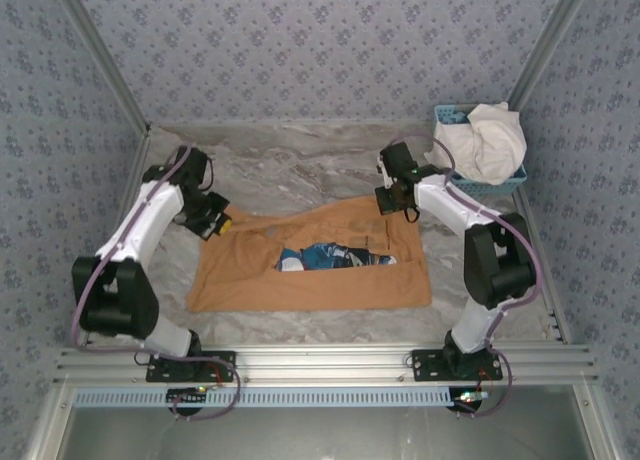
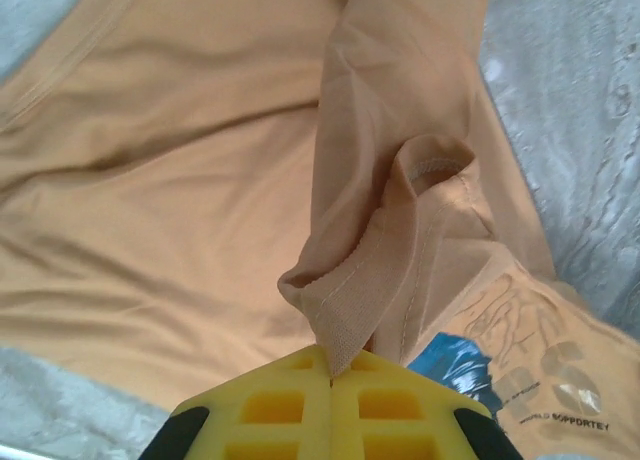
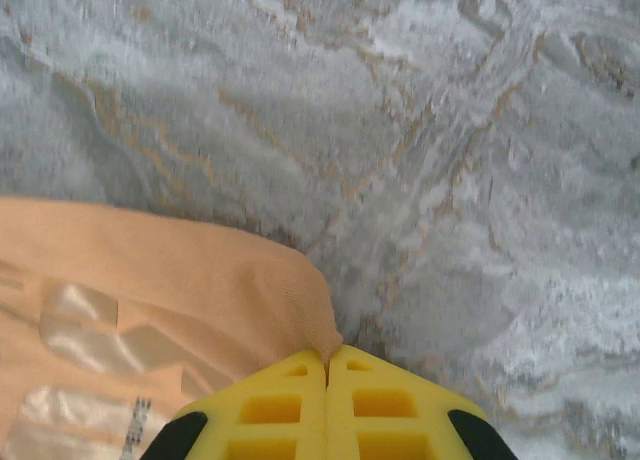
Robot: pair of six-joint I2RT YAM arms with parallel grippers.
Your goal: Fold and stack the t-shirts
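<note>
Clamped shut, the left gripper (image 1: 214, 221) pinches a stitched hem of the tan-orange cloth t-shirt (image 1: 330, 285). On the left wrist feed I see its yellow fingers (image 2: 265, 408) pressed together, with the hem caught in the seam between them at the left gripper (image 2: 330, 368). From that pinch a ridge of tan-orange cloth t-shirt (image 2: 170, 210) runs up toward 12 o'clock.

From overhead, the shirt lies across the middle of the grey marble-patterned table (image 1: 290, 165). Its near hem runs roughly straight along 6 o'clock, and a flap of cloth is drawn diagonally over its far half. The blue cartoon print (image 1: 335, 257) peeks out at the shirt's centre; on the left wrist feed a patch of that blue cartoon print (image 2: 452, 365) shows at 4 o'clock, beside some dark lettering too small for me to read.

I see the left gripper at the shirt's 10 o'clock corner and the right gripper (image 1: 392, 202) at its 1 o'clock corner. The right gripper (image 3: 327, 360) is likewise closed, its yellow pads meeting on a pointed corner of the tan-orange cloth t-shirt (image 3: 160, 275), with bare table (image 3: 450, 180) spreading from 12 to 4 o'clock beyond it.

At the table's 2 o'clock corner sits the small light-blue plastic basket (image 1: 503, 185), with the plain white cloth t-shirt (image 1: 490, 140) bunched up inside it and spilling over its rim. That shirt is well apart from both grippers.
</note>
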